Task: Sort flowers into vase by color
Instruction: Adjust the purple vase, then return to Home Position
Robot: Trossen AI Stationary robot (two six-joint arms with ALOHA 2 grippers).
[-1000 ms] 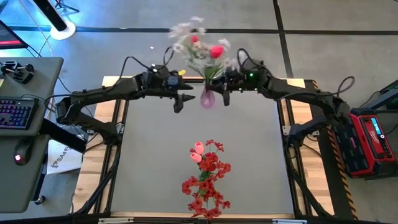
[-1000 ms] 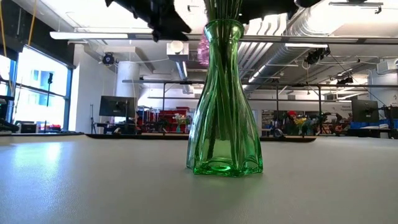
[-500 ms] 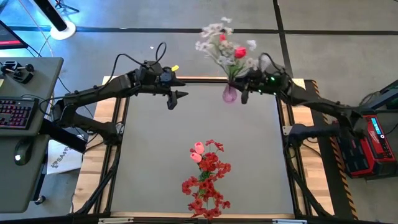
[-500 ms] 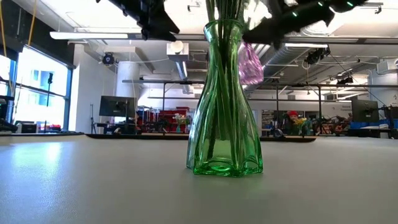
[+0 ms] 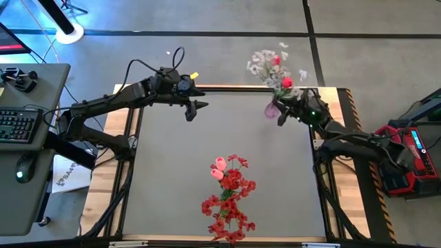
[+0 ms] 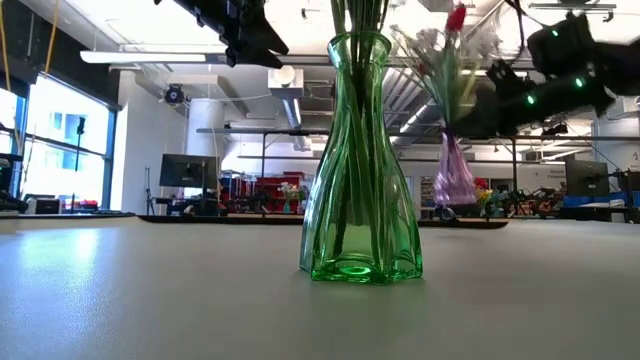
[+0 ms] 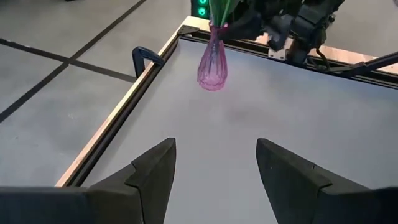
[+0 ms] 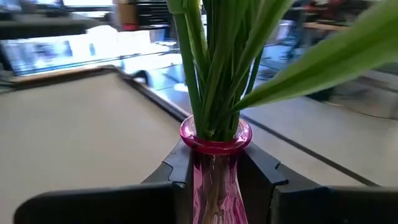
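Keyboard (image 5: 19, 125) and mouse (image 5: 23, 173) on side desk (image 5: 41, 83); red case (image 5: 406, 155) right.

green vase (image 6: 360, 160) blocking centre, grey tabletop (image 5: 172, 165) open

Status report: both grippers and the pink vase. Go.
Right gripper shut on pink vase, airborne at far right corner. Left gripper open, empty, just left of centre. Nothing in the way.
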